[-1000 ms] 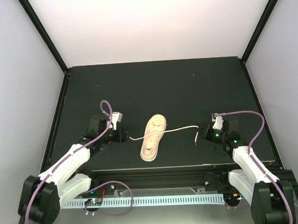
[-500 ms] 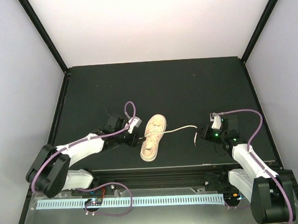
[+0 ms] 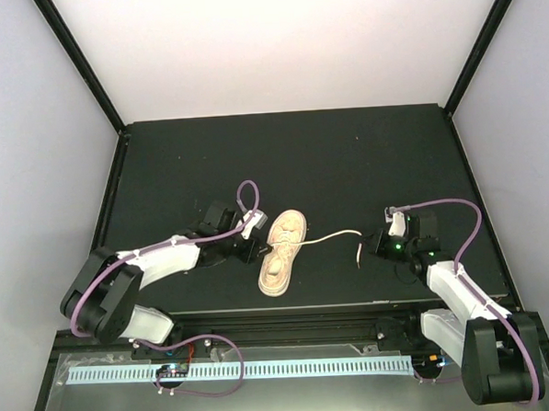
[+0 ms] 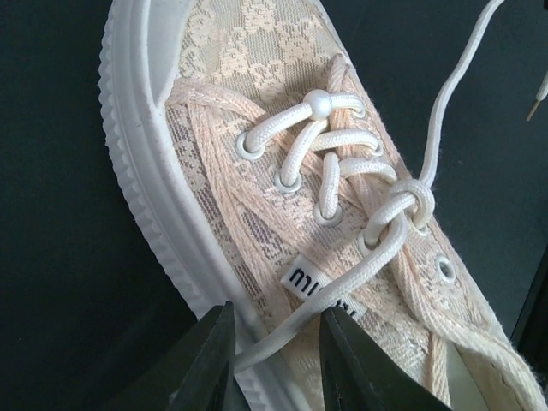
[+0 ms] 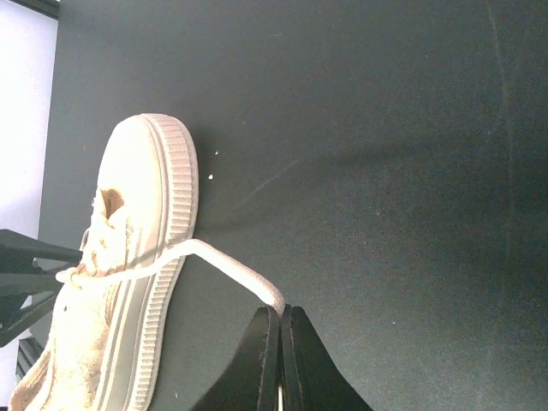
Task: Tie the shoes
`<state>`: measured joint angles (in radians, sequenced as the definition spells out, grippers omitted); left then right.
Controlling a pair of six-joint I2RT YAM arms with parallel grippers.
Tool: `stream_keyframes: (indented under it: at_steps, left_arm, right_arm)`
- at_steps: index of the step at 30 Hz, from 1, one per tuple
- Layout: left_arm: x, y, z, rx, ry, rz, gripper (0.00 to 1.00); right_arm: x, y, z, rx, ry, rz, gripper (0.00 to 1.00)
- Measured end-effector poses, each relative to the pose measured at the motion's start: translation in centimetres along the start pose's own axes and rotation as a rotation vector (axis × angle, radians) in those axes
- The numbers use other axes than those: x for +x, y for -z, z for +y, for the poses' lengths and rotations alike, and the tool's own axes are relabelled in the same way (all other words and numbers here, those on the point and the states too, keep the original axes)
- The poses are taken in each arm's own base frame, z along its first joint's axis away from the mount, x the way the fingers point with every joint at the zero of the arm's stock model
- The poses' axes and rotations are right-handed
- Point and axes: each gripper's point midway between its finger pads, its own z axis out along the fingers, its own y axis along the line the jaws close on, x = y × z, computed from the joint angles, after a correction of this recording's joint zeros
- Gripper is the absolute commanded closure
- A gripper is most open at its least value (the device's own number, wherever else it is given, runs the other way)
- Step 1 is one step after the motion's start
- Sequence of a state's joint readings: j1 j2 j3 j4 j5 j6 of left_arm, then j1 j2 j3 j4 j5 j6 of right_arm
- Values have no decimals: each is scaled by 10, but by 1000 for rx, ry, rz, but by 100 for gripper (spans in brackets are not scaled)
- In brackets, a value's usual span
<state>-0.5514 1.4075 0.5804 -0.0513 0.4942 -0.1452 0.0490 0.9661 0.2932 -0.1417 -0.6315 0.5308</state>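
Observation:
The beige sneaker [image 3: 281, 251] lies on the black table, toe pointing away from the arms. My left gripper [image 3: 256, 248] is at its left side. In the left wrist view the gripper [image 4: 276, 349] is open, and the left lace [image 4: 342, 295] passes loosely between the fingers [image 4: 214, 351] over the shoe's side [image 4: 214, 214]. The laces cross in one twist [image 4: 409, 204] above the eyelets. My right gripper [image 3: 375, 247] is shut on the right lace [image 3: 336, 234], which runs slack from the shoe. In the right wrist view the gripper [image 5: 279, 315] pinches that lace [image 5: 231, 267] beside the shoe [image 5: 137, 257].
The lace's free end [image 3: 362, 253] hangs just left of the right gripper. The table's raised front edge [image 3: 307, 307] runs close behind the shoe's heel. Black frame posts stand at the back corners.
My left gripper has moved right, from well left of the shoe to right against its side. The shoe and the right gripper have stayed in place.

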Motion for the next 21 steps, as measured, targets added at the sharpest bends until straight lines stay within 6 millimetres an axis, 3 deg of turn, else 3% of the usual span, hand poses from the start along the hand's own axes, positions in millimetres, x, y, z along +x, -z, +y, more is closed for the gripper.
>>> stream_keyframes:
  at_steps: [10, 17, 21]
  left_arm:
    - [-2, -6, -2, 29, -12, 2, 98]
    - [-4, -5, -7, 61, -11, -22, 98]
    - [-7, -2, -14, 91, -9, -50, 98]
  right_arm:
    - [-1, 0, 1, -3, 12, -2, 98]
    - [-2, 0, 2, -4, 12, -3, 98]
    - [-13, 2, 9, -10, 25, -21, 98]
